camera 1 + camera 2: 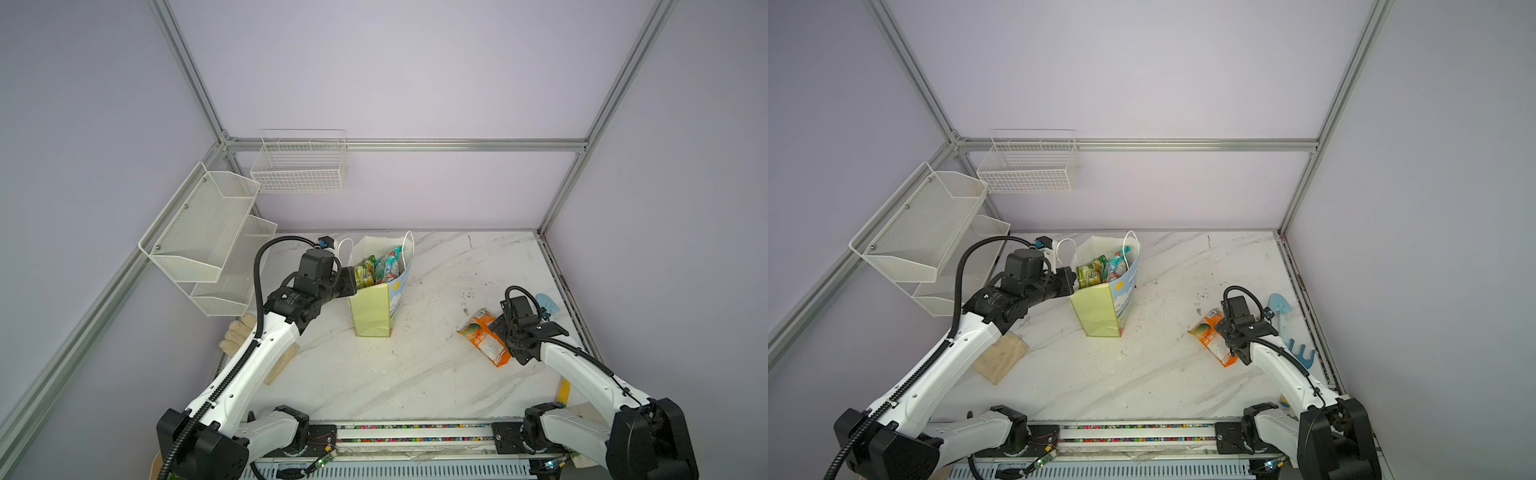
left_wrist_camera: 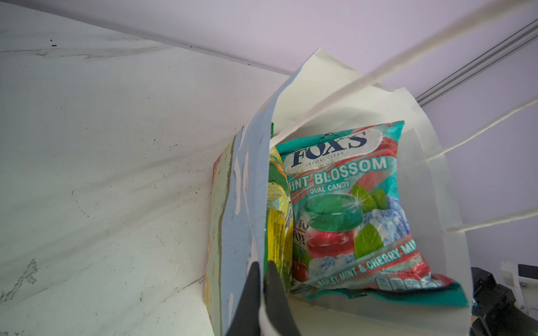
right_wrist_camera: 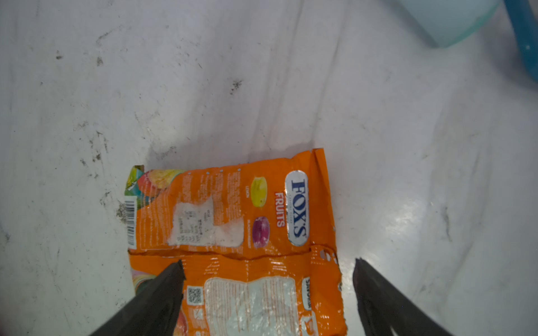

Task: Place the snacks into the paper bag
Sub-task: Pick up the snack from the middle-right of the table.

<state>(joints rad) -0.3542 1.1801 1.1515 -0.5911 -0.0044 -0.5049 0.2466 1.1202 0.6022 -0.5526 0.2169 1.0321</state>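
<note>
Orange foil packet [image 3: 233, 218] lies flat on the tabletop [image 3: 291, 87] beneath my right claw [image 3: 269, 264], jaws wide apart. It looks light, crinkly, probably slippery; I'd pinch across its width. My left claw [image 2: 262, 270] is clamped on the wall of the paper bag [image 2: 233, 227].

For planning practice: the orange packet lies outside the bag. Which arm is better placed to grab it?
Right: the right hand hangs open over the packet; the left hand grips the bag.

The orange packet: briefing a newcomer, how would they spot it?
On the marble table, look away from the paper bag, toward the robot's right. The orange packet lies flat beneath the open right gripper. The toy shovel beside it is pale blue, not orange.
</note>
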